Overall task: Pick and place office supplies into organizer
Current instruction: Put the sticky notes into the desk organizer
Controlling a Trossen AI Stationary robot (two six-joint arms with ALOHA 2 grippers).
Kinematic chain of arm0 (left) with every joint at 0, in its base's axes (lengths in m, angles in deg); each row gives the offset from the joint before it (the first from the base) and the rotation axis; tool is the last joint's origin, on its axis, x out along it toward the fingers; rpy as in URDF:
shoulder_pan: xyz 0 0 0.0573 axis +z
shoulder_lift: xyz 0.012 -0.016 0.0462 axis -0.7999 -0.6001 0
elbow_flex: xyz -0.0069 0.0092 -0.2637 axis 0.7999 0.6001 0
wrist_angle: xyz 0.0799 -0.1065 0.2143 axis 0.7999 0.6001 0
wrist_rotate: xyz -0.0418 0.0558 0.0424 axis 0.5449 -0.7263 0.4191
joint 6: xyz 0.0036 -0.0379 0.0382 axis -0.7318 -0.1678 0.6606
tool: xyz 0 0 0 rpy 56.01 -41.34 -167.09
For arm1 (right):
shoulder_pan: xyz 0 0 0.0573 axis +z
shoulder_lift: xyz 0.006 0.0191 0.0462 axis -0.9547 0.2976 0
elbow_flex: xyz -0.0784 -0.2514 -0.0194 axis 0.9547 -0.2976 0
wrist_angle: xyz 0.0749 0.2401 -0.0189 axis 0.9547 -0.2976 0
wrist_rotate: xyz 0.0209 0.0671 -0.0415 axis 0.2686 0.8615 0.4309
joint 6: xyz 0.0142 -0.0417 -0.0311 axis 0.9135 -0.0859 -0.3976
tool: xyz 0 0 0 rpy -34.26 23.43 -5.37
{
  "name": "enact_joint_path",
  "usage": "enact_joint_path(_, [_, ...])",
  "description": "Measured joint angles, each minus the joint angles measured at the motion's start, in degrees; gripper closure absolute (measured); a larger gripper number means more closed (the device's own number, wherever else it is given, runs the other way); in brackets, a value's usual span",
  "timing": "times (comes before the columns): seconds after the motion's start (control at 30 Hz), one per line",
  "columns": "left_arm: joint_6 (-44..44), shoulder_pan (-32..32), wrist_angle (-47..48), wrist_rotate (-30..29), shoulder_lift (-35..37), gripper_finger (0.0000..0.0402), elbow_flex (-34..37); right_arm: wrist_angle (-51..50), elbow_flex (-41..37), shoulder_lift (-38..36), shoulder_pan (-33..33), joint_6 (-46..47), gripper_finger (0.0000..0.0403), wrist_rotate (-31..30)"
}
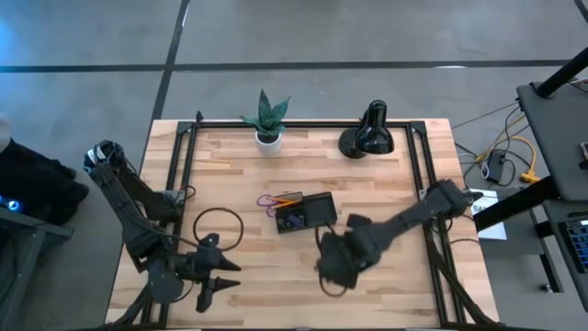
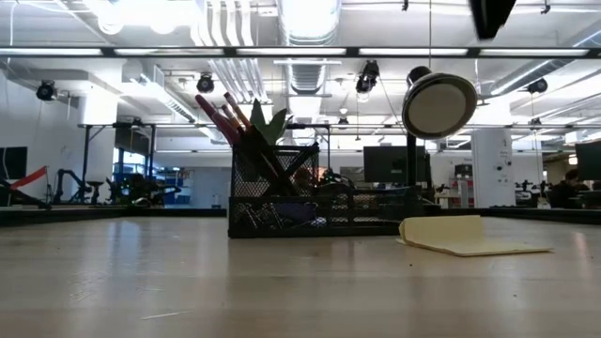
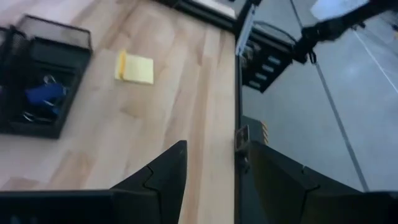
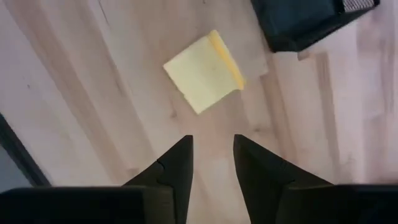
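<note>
Right wrist view showed the right gripper (image 4: pixel 211 155) above the wooden table (image 4: pixel 93 93), fingers narrowly apart and empty, with the yellow sticky-note pad (image 4: pixel 204 73) lying flat just ahead at upper centre. From overhead, the organizer (image 1: pixel 306 212) sat mid-frame; the left gripper (image 1: pixel 220 276), fingers spread and empty, waited at lower left.
</note>
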Motion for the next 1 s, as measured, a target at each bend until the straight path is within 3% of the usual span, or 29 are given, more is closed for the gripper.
enact_joint_path(0.2, [-0.47,2.55,1.01,-0.88,2.50,0.0244,1.57,7.65,-10.72,-3.56,-5.40,-17.10,0.0296,3.87])
enact_joint_path(0.6, [-3.25,8.56,2.60,-0.85,6.90,0.0244,7.30,22.15,-23.89,-3.52,-8.33,-41.49,0.0296,3.97])
enact_joint_path(1.0, [-5.62,10.55,2.52,-2.58,12.09,0.0244,12.11,34.13,-32.52,-3.15,-10.28,-43.62,0.0296,3.95])
